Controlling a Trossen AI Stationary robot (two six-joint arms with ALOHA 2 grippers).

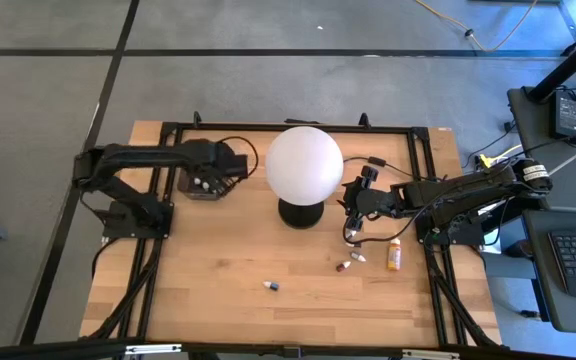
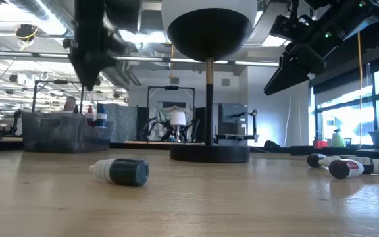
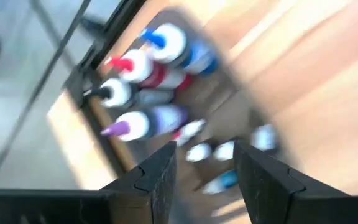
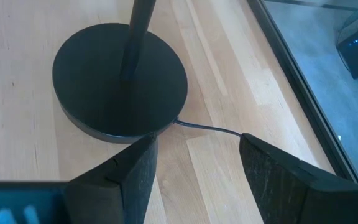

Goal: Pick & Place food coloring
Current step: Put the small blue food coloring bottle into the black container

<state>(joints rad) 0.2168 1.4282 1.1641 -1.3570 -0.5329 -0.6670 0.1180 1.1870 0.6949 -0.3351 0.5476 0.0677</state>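
We take the globe lamp [image 1: 304, 163] at the middle of the table [image 1: 218, 260] as our landmark. The left gripper [image 3: 204, 171] hangs over the dark grey tray [image 1: 204, 182], which sits left of the lamp near the table's far edge; its fingers are spread with nothing between them. In the left wrist view, we see food coloring bottles [image 3: 143, 81] packed in the tray, but motion blur prevents us from counting them or reading their labels. From above, the arm covers most of the tray. The right gripper [image 4: 194, 165] is just right of the lamp base [image 4: 120, 81], raised off the wood, with its fingers wide apart and empty. A thin cord [image 4: 207, 129] leaves the base. In front of the lamp, a dark bottle [image 1: 271, 286] lies on its side alone. To the lamp's front right, two small bottles [image 1: 349, 261] lie close together, with the taller orange bottle [image 1: 394, 254] just to the right of them. In the low view, these right-hand bottles are partly cut off at the frame edge.
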